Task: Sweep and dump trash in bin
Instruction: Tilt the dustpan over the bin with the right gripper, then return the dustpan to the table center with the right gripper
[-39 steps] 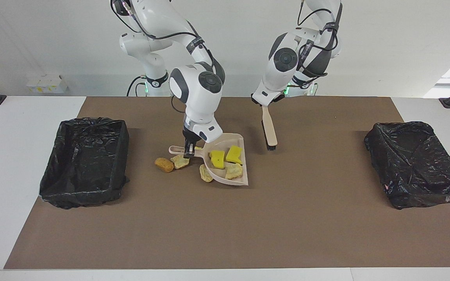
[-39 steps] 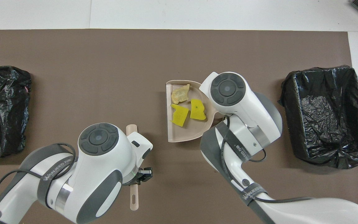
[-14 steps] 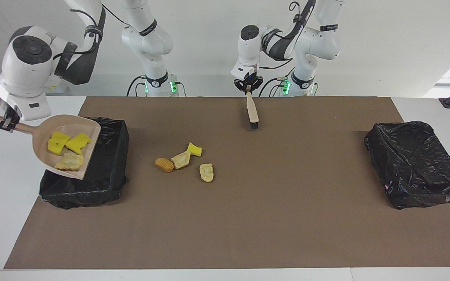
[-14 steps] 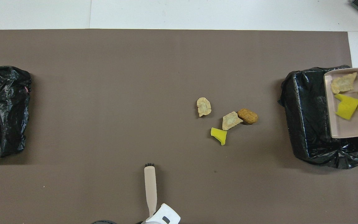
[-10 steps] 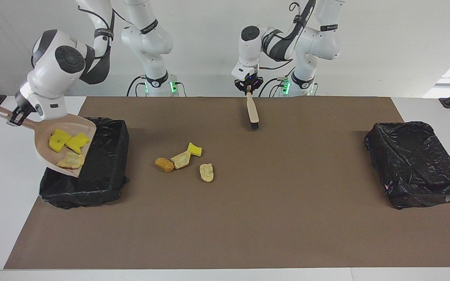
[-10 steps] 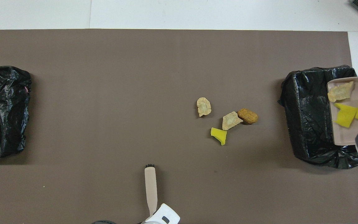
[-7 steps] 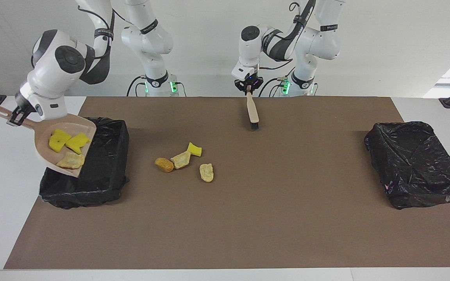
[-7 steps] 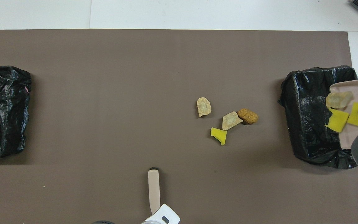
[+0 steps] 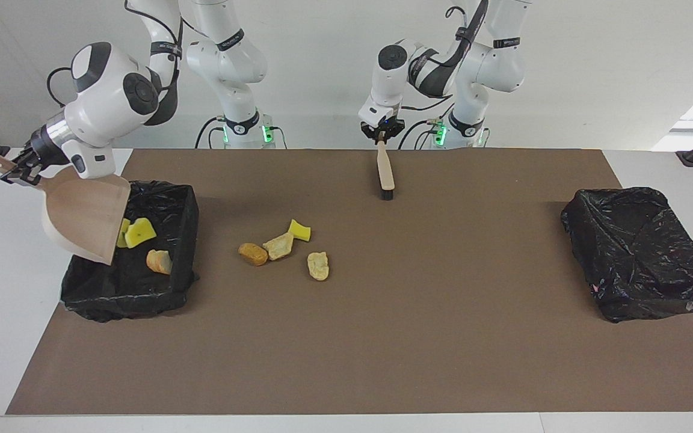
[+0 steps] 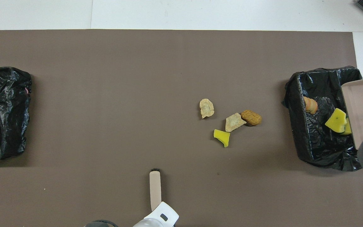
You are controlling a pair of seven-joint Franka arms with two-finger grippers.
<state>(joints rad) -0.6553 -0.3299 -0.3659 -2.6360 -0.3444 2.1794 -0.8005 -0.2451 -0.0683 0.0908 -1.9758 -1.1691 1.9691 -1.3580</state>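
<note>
My right gripper point(image 9: 14, 170) is shut on the handle of the beige dustpan point(image 9: 85, 219), which hangs steeply tipped and empty over the black-lined bin point(image 9: 185, 240) at the right arm's end of the table. Inside that bin lie yellow sponge pieces point(image 9: 136, 233) and a brown lump point(image 9: 159, 261) of trash. Several more trash pieces rest on the brown mat: a brown lump point(image 9: 253, 254), a tan piece point(image 9: 278, 245), a yellow sponge point(image 9: 299, 230) and a tan lump point(image 9: 317, 266). Over the mat's edge by the robots, my left gripper point(image 9: 381, 136) is shut on a brush point(image 9: 385, 171) hanging bristles down.
A second black-lined bin point(image 9: 641, 252) stands at the left arm's end of the table. In the overhead view the tipped dustpan point(image 10: 362, 107) covers part of the first bin point(image 10: 295, 107). The mat reaches almost to the table's edges.
The right gripper has tipped the dustpan steeper, and the two sponge pieces and the lump have slid out into the bin. The left arm's brush has hardly shifted.
</note>
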